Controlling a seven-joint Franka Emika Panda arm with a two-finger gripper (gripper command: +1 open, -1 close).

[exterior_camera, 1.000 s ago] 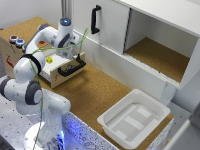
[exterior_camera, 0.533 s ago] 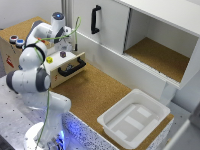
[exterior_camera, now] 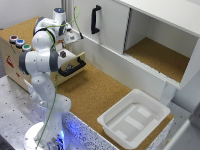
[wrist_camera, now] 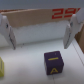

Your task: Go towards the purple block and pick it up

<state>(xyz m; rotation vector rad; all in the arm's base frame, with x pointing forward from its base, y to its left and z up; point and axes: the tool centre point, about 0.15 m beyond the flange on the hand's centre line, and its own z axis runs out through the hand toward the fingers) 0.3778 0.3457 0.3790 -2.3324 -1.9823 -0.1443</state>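
Gripper (wrist_camera: 42,31) hangs spread wide over the drawer, both pale fingers (wrist_camera: 8,31) apart with nothing between them. From the wrist camera I read the small dark purple cube with a yellow letter on its face (wrist_camera: 53,62) as sitting on the white drawer floor, near the gripper but offset from the midline between the fingers, not yet inside the gap. In the exterior view the same cube (exterior_camera: 63,53) shows as a dark speck in the open wooden drawer with the black handle (exterior_camera: 77,62), just below the robot's hand.

Risks as I judge them: if I drop straight down from here, one finger could land on top of the cube or clip its edge and skid it across the smooth floor. A small yellow block (wrist_camera: 1,67) sits at the edge of the wrist frame, close enough that a sideways correction might bump it. The drawer's wooden wall with red markings (wrist_camera: 45,15) is right behind the fingers, so overshoot means a collision there. Closing too high would pinch only the top of such a tiny cube and let it slip.

Containers: drawer holds the purple cube and the yellow block; anything else in it is hidden by the arm, I think. White plastic bin (exterior_camera: 134,119) on the cork-topped desk (exterior_camera: 95,92) looks empty. Open cabinet compartment (exterior_camera: 159,56) shows only bare floor.
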